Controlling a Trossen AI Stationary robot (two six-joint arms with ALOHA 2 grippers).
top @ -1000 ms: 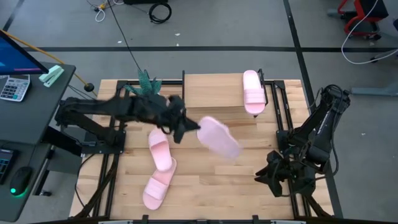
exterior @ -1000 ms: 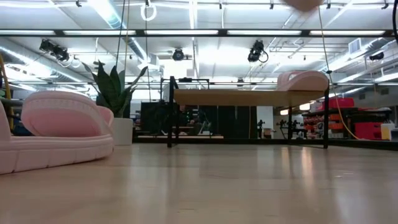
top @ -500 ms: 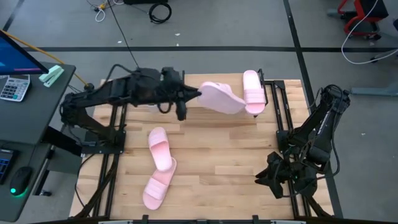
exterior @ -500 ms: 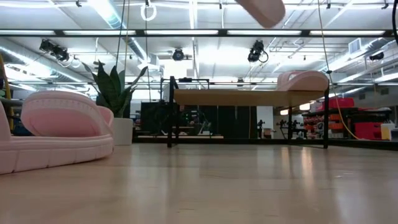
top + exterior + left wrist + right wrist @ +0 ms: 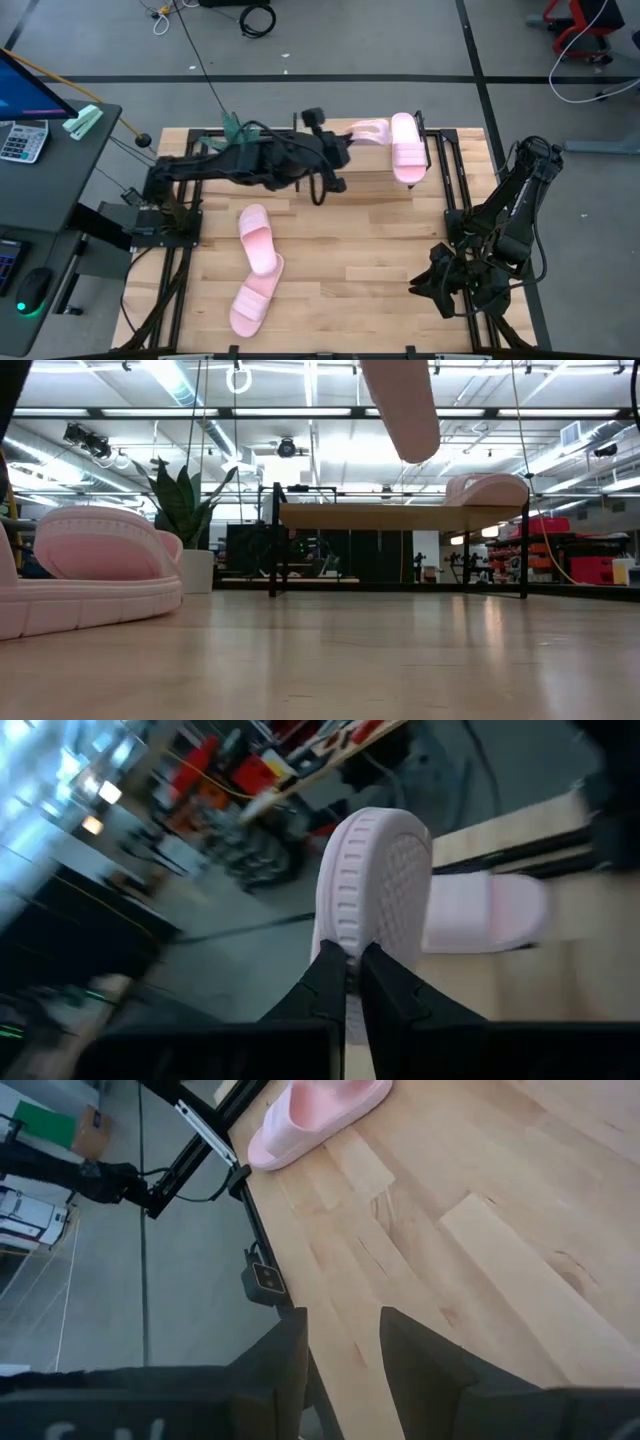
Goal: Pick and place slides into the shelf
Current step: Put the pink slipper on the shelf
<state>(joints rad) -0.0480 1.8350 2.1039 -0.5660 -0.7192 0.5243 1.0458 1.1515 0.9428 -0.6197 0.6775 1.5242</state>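
Slide (image 5: 368, 131) now hangs over the shelf (image 5: 345, 160), just beside the one already resting there (image 5: 406, 147), clenched at its sole edge by the left hand (image 5: 346, 982). A second ago it hung over mid-surface. Right hand (image 5: 340, 1342) waits apart, fingers parted, holding nothing.

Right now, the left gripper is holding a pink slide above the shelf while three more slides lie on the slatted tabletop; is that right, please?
Not quite. The left gripper does hold a slide above the shelf, but only two slides lie on the slatted tabletop. A third slide already rests on the shelf, as the high view shows.
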